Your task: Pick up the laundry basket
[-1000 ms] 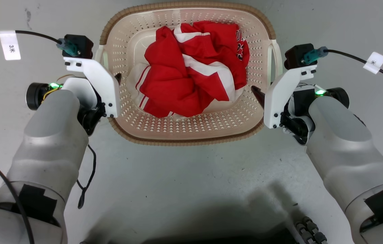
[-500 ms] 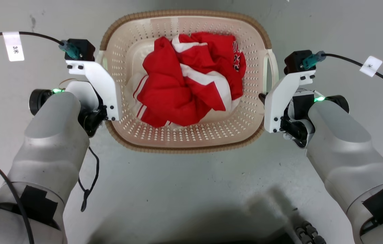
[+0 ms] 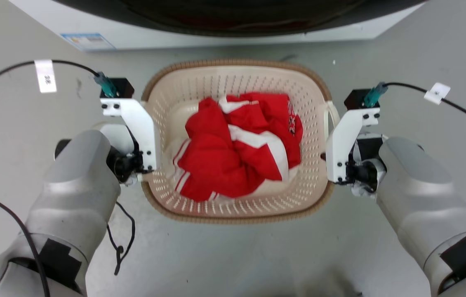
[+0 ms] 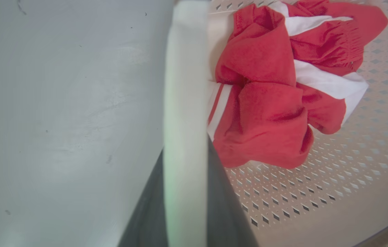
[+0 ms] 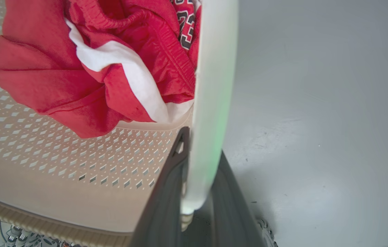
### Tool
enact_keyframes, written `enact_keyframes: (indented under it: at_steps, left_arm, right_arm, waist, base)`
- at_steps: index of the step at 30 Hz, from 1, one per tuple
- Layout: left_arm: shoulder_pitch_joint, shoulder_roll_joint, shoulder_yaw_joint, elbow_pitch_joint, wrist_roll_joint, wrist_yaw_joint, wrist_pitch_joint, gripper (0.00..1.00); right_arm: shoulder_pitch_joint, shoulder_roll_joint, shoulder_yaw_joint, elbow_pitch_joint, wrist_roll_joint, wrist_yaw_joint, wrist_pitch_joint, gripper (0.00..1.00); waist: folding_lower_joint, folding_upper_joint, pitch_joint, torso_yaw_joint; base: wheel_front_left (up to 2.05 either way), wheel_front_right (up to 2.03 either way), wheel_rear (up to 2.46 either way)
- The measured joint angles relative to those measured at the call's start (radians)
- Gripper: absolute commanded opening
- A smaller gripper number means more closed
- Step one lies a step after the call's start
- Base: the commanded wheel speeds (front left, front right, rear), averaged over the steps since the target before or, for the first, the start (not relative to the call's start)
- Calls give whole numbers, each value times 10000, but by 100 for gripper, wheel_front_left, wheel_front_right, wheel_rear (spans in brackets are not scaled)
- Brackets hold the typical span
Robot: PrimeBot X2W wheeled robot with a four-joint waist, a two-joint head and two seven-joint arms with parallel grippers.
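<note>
Laundry basket (image 3: 233, 80) is lying centred in the head view, held up clear of the grey floor. It is sitting near the front of a white washing machine (image 3: 142, 37), which is running across the top edge. The brown woven-look rim is ringing the cream perforated walls. A crumpled red and white garment (image 3: 237, 161) is lying in the bottom of the basket. The left arm (image 3: 76, 181) and right arm (image 3: 414, 181) are flanking the basket, each wrist pressing in at a side handle. In the left wrist view the left gripper (image 4: 185, 164) is clamping narrow on the white left handle (image 4: 185, 85), one dark finger showing on each side of it and touching it. The basket wall (image 4: 317, 192) and the garment (image 4: 276, 103) are lying beyond the handle. In the right wrist view the right gripper (image 5: 202, 144) is likewise closing tight on the white right handle (image 5: 214, 68), fingers hugging both faces of it, with the garment (image 5: 87, 68) and perforated wall (image 5: 60, 154) to the inside. Black cables with white tags (image 3: 45, 75) (image 3: 436, 91) are trailing off both wrists.
</note>
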State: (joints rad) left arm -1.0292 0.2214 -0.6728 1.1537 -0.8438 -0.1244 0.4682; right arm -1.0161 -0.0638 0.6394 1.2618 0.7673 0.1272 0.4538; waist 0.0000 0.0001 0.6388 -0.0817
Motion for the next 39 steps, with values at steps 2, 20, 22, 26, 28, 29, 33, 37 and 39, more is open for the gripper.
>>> enact_keyframes:
  at_steps: [2, 20, 22, 26, 28, 29, 33, 37, 39]
  left_arm:
    - [163, -44, -82, 2, -184, 10, 284, 0]
    - [1597, -199, -639, 211, -1774, 23, 2435, 0]
    - [1742, -244, -660, 297, -1902, 23, 2594, 0]
    - [2071, -320, -700, 418, -2075, 23, 2775, 0]
    - [2240, -341, -702, 453, -2184, 23, 2803, 0]
    - [2323, -353, -711, 477, -2243, 23, 2834, 0]
    - [2591, -424, -790, 506, -2349, 23, 2920, 0]
    - [2817, -466, -913, 493, -2452, 23, 2930, 0]
    - [2919, -491, -943, 495, -2523, 25, 2934, 0]
  right_arm:
    - [192, -2, 23, 65, 84, -19, 242, 0]
    - [1468, -52, 265, 265, 711, -29, 2098, 0]
    - [1571, -59, 297, 270, 746, -29, 2238, 0]
    - [1803, -75, 376, 291, 834, -31, 2527, 0]
    - [1889, -84, 422, 293, 859, -31, 2646, 0]
    - [1951, -92, 439, 295, 872, -33, 2732, 0]
    - [2130, -138, 476, 305, 917, -33, 2963, 0]
    - [2274, -157, 529, 313, 934, -33, 3120, 0]
    - [2357, -173, 529, 320, 936, -33, 3139, 0]
  waist:
    - [0, 0, -404, 26]
    - [-2, 0, -4306, 161]
    - [-3, 0, -4620, 174]
    - [-2, 0, -5214, 189]
    - [-2, 0, -5509, 187]
    - [-3, 0, -5656, 185]
    - [-3, 0, -6198, 171]
    - [-2, -1, -6681, 128]
    - [-2, 0, -6771, 119]
  base:
    - [0, 0, 0]
    - [0, 0, 0]
    - [0, 0, 0]
    - [0, 0, 0]
    - [0, 0, 0]
    - [0, 0, 0]
    - [0, 0, 0]
    - [0, 0, 0]
    - [0, 0, 0]
